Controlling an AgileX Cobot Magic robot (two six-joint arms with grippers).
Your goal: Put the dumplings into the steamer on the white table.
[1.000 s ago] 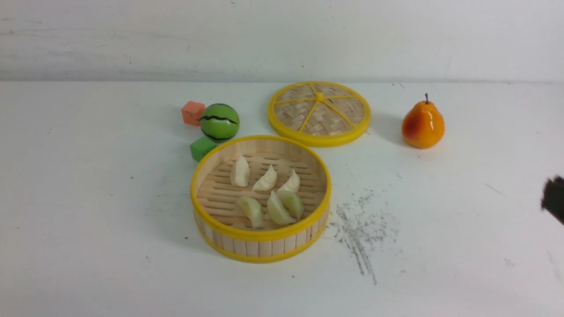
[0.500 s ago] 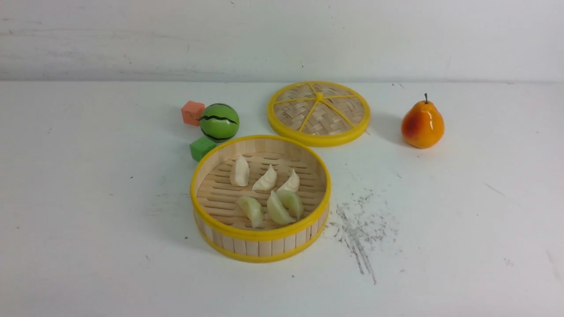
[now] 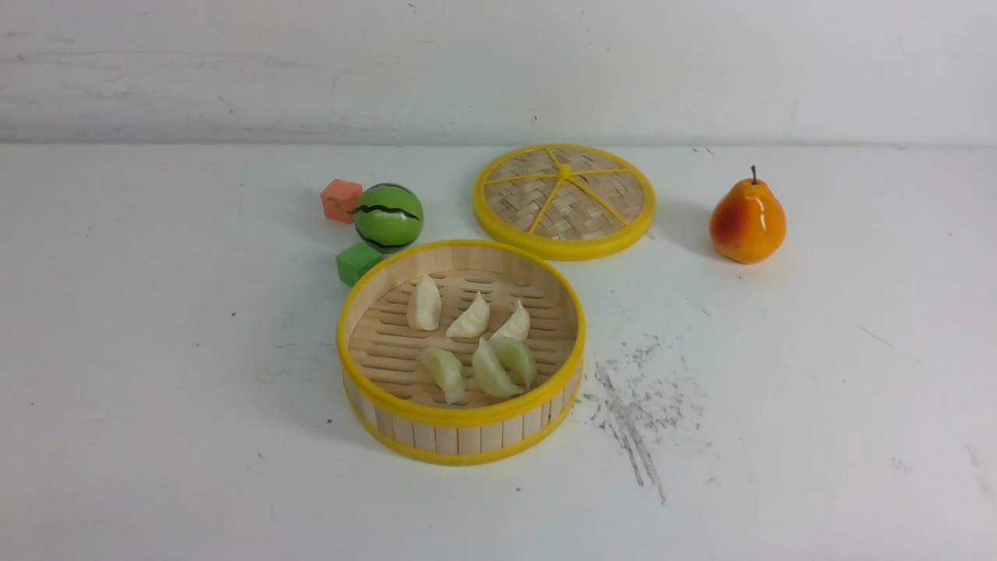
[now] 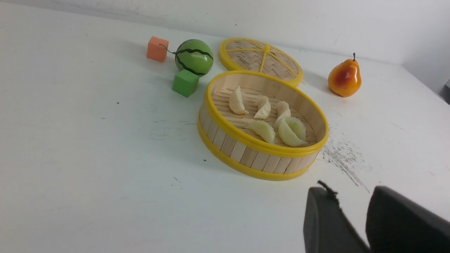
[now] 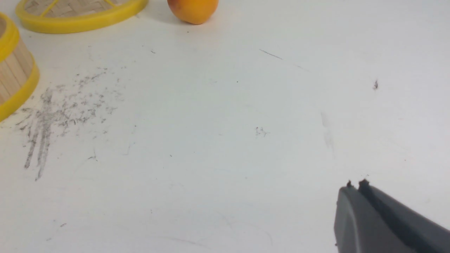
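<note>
So all six dumplings [image 3: 471, 343] are sitting inside the steamer [image 3: 461, 421], three cream ones in a row toward the back and three greenish ones closer to the front rim, two of those leaning on each other. That's basically the whole job, judging by how it lies: nothing dumpling-shaped is left out on the table [image 3: 156, 389]. The steamer sits roughly mid-table, which makes sense since either arm could reach it from there. The lid [image 3: 564, 199] lies flat just behind it, off to the side so the basket's open top is free for dropping things in. The melon [image 3: 388, 216], orange cube [image 3: 340, 199] and green cube [image 3: 357, 262] cluster just behind and left of the steamer, and the pear [image 3: 747, 220] stands well off to the right; none of them are in the way, they look like clutter. Neither arm shows in the front view. In its wrist view the left gripper [image 4: 351, 211] has a modest gap between its two dark fingers with nothing in it, pointed toward the steamer from well above the table. The right gripper [image 5: 355, 184] is pinched closed on nothing, over bare scuffed table well clear of the steamer. I'd say both are parked out of the way because there's nothing left to pick.
</note>
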